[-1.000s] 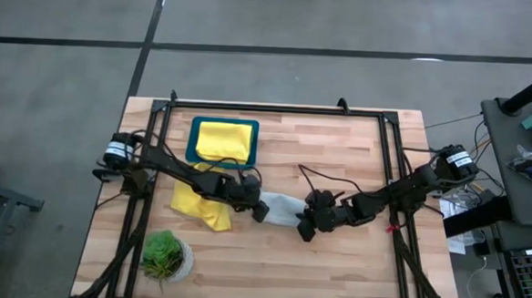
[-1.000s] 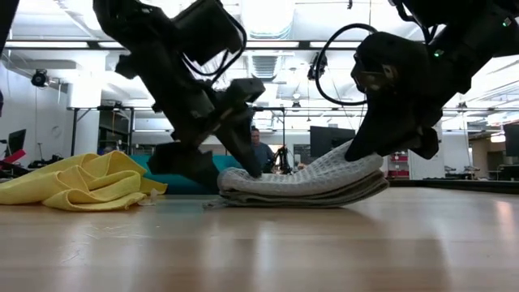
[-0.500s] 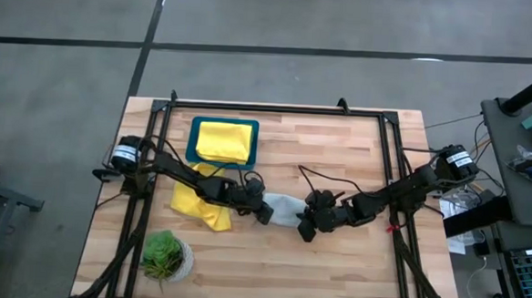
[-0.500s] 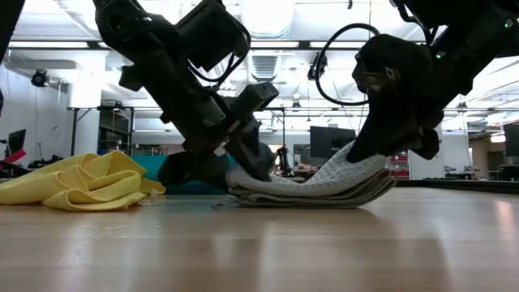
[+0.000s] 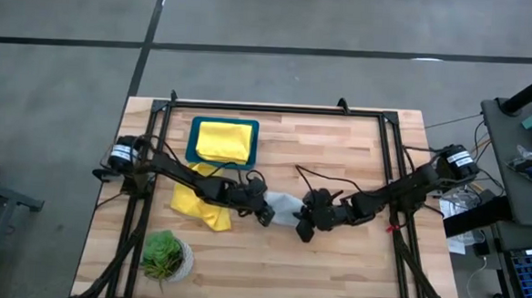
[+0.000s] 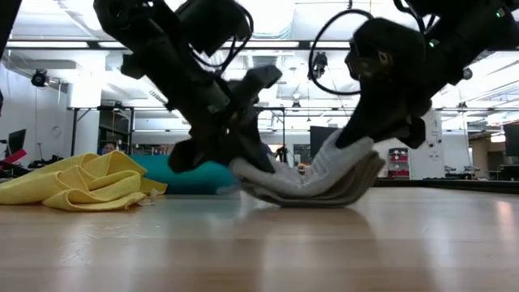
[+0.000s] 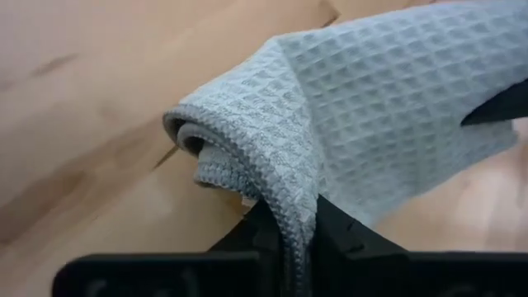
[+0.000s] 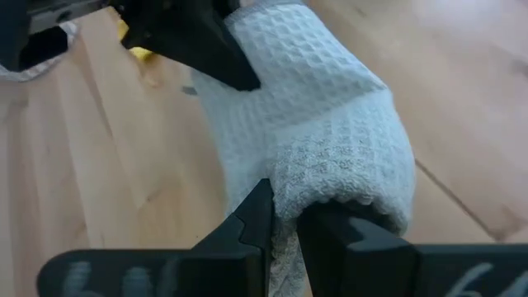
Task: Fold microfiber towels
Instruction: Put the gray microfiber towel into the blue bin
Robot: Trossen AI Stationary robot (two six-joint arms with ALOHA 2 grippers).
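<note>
Lighting: bright, even, from overhead ceiling strip lights point(image 6: 268, 16), glaring white. Pale wooden tabletop point(image 6: 259, 251) shows soft sheen, blurred nearest the lens. Arms backlit, nearly silhouetted.

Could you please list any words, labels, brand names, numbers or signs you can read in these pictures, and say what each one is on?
None can be read.
White labels on the arm bases: too small to read.
Grey towel, yellow towels, tray, plant pot, table: no print visible.
</note>
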